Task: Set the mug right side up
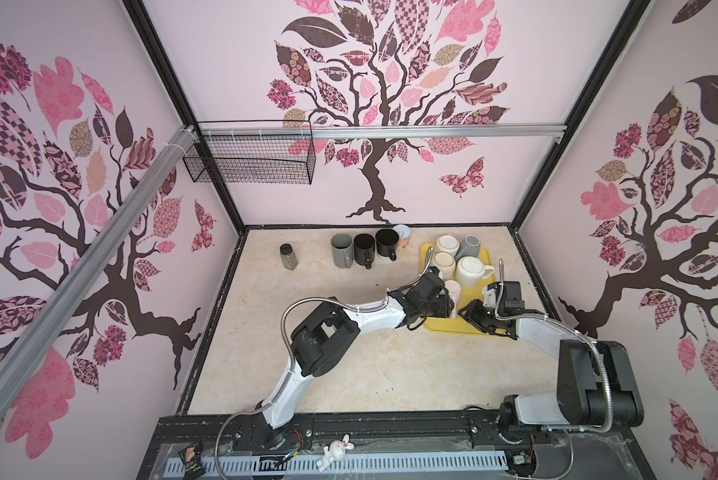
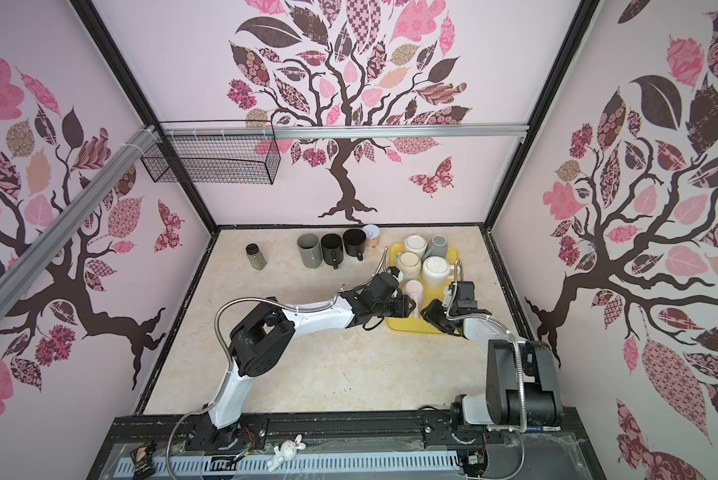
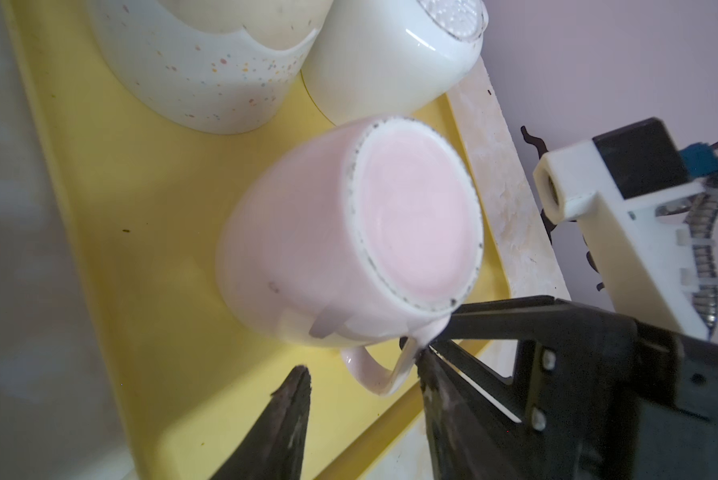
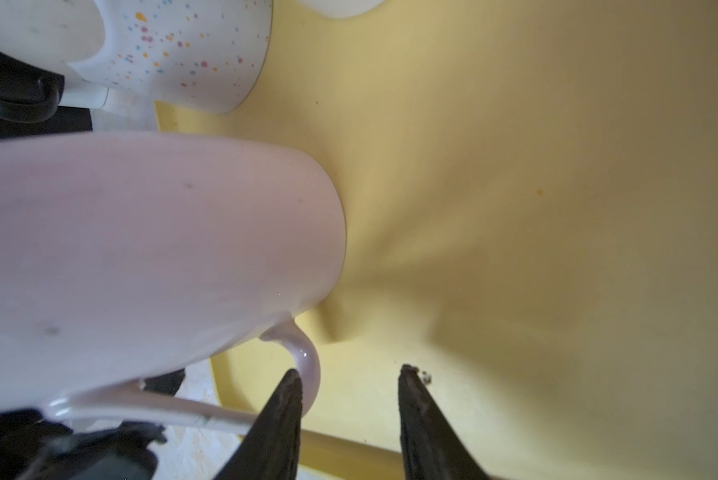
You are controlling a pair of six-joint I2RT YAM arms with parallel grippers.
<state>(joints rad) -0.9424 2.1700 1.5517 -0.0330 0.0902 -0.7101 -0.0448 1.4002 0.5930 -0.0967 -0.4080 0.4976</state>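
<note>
Two tools flank a pink mug (image 1: 453,296) that stands base-up near the left edge of a yellow tray (image 3: 162,249) on the table (image 1: 349,353). The left tool (image 3: 363,365) is released, its fingers spread to either side of the mug's handle (image 3: 374,376) without clamping it. The right tool (image 4: 349,370) is also released and grasps nothing, with one fingertip (image 4: 289,390) resting against that handle. A speckled mug (image 3: 208,75) and a cream mug (image 3: 382,62) sit close by on the same tray.
</note>
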